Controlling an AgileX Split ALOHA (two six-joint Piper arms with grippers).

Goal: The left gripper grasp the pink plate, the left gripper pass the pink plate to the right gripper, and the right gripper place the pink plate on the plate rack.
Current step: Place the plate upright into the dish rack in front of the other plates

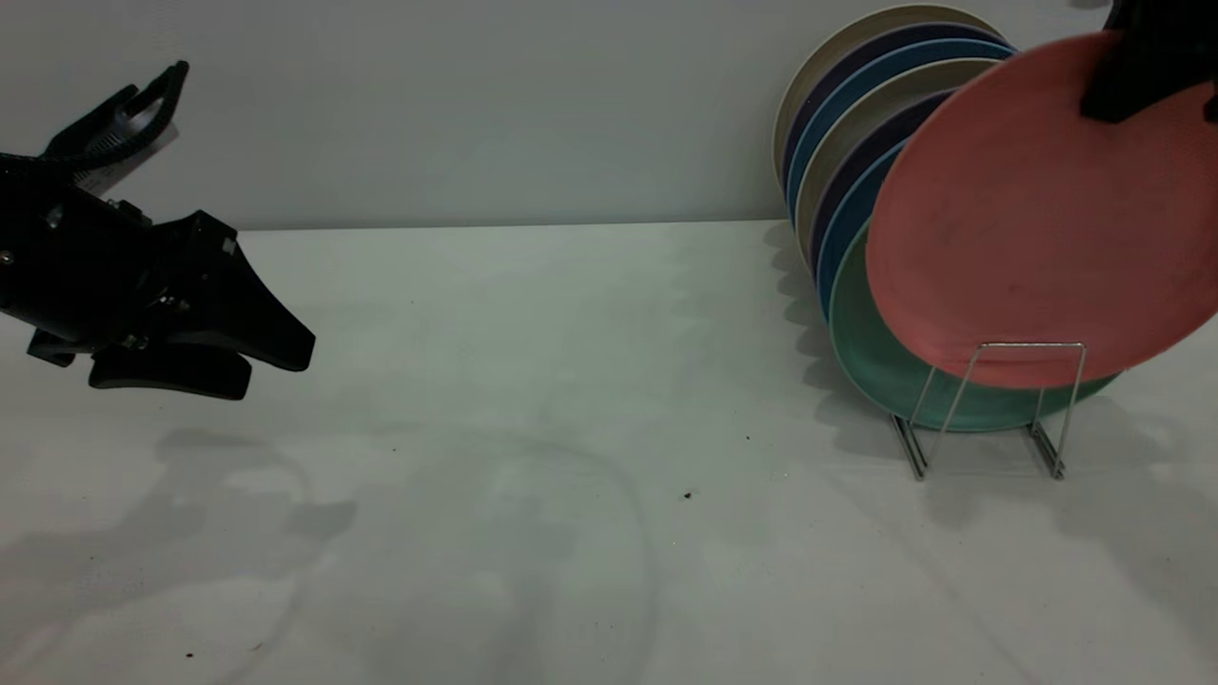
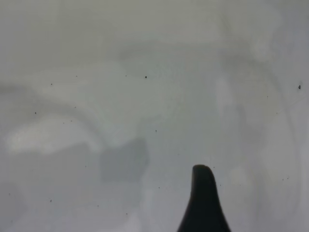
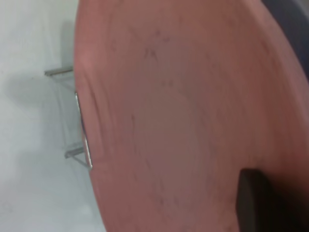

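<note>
Salmon-pink and matte, the pink plate (image 1: 1037, 219) is held tilted, not yet set down, at the front of the row of plates in the plate rack (image 1: 990, 404), at the right side of the tabletop (image 1: 571, 381). Its lower edge is behind the front wire loop, just before a mint-green plate (image 1: 861, 352). The right gripper (image 1: 1147, 67) pinches the upper rim of the pink plate; in the right wrist view one black finger (image 3: 256, 200) lies on the plate face. The left gripper (image 1: 238, 357) hovers over the tabletop at the far left, well apart from the rack, its jaws wide open and holding nothing. Between the left gripper and the rack the tabletop is wide and open. No writing or label can be read.
</note>
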